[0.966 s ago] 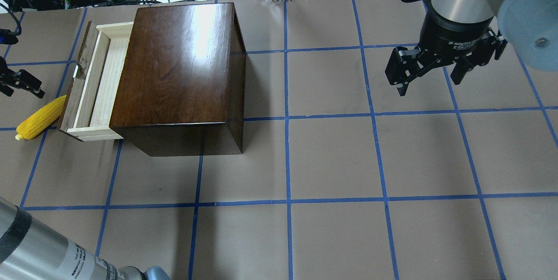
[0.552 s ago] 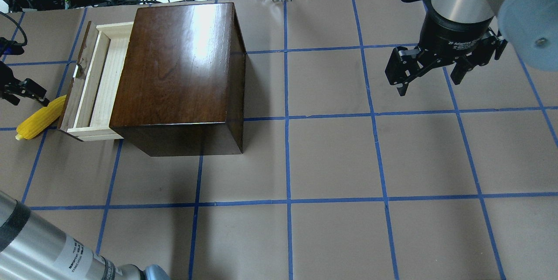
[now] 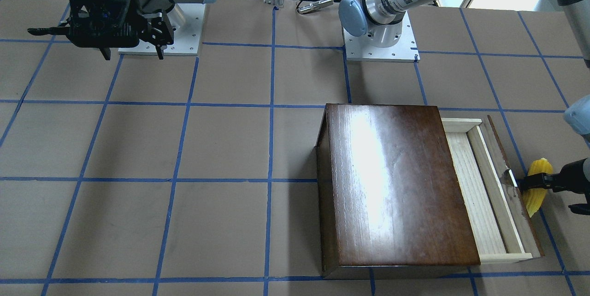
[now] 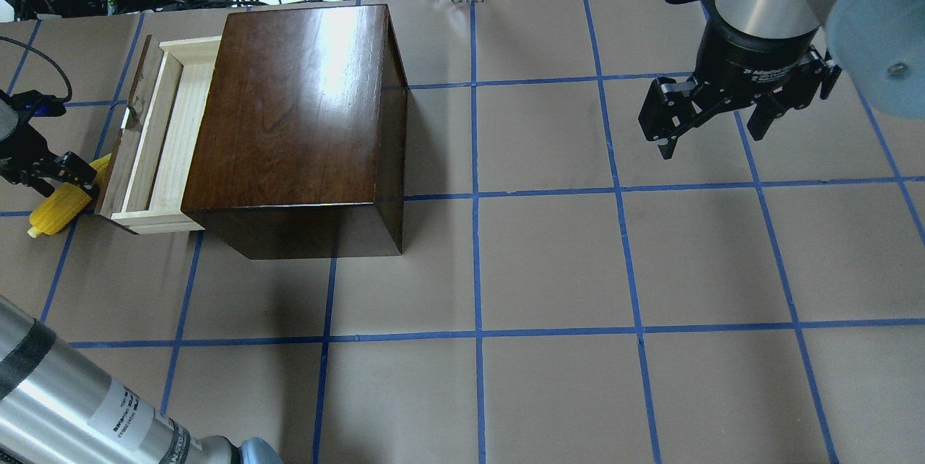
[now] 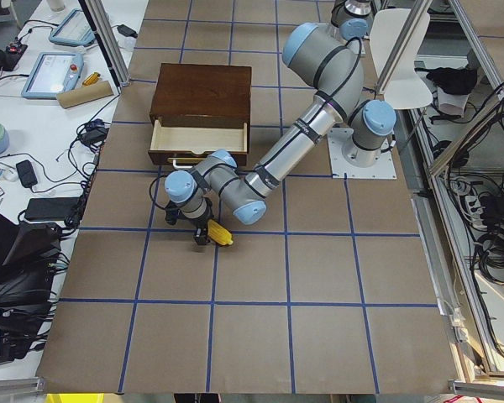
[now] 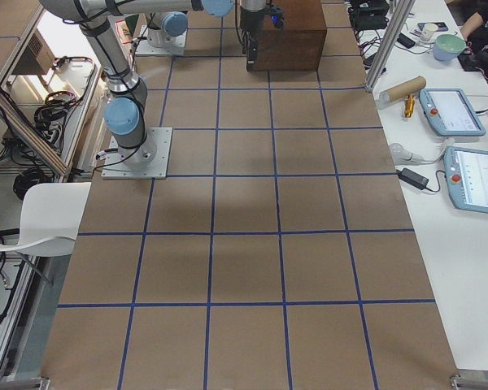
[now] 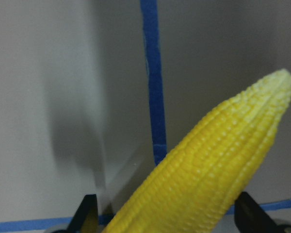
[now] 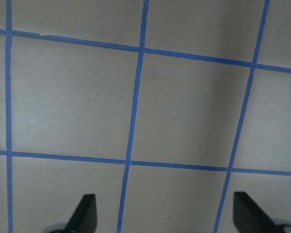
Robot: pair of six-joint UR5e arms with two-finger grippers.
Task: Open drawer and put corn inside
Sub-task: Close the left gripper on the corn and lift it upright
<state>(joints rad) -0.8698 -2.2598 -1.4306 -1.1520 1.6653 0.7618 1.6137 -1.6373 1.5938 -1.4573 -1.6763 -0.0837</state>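
Left wrist-mounted view shows you the bumpy, tapered yellow corn (image 7: 208, 170) between the spread fingers of the left gripper (image 7: 167, 216), just beside the part-open pale-wood drawer (image 4: 155, 139); the right gripper (image 4: 712, 140) hangs spread too.

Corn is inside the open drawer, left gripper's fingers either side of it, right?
No: the corn lies outside the open drawer, on the table by its front panel, as overhead exterior shows. The left gripper does have its fingers either side of it.
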